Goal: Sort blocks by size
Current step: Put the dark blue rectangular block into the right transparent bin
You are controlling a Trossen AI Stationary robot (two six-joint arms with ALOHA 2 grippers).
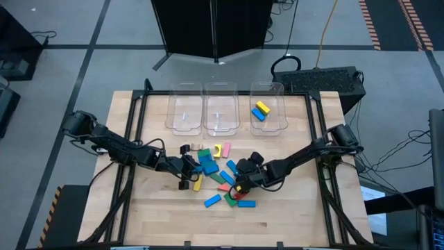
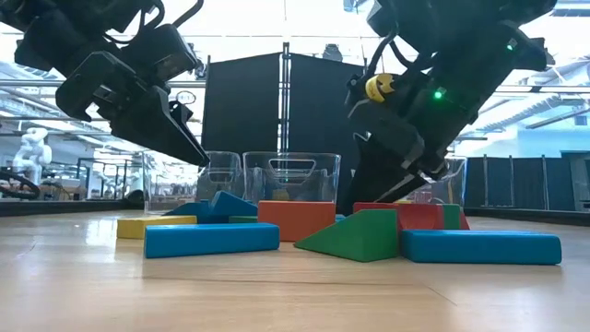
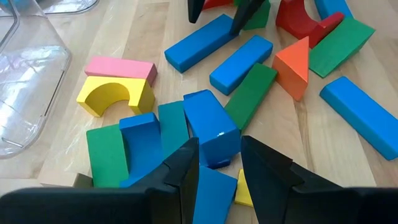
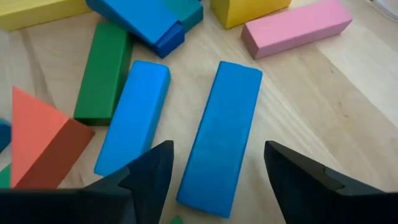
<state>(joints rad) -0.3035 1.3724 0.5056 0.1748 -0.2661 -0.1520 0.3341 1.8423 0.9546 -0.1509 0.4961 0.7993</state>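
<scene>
The blocks (image 1: 215,177) lie in a loose heap on the middle of the wooden table: blue, green, red, yellow and pink ones. My right gripper (image 4: 217,149) is open, low over the heap's right side. Its fingers stand on either side of a long blue block (image 4: 221,137) that lies flat on the wood, with bare wood showing at both sides. My left gripper (image 3: 219,143) is open over the heap's left side. The near end of a tilted blue block (image 3: 211,127) shows between its fingers. In the low view its tips (image 2: 201,159) hang clear above the blocks.
Three clear bins (image 1: 220,111) stand in a row at the table's far edge. The right bin (image 1: 268,114) holds a yellow block (image 1: 261,107) and a blue block (image 1: 258,116). A yellow arch (image 3: 115,96) and a pink block (image 3: 121,67) lie toward the bins.
</scene>
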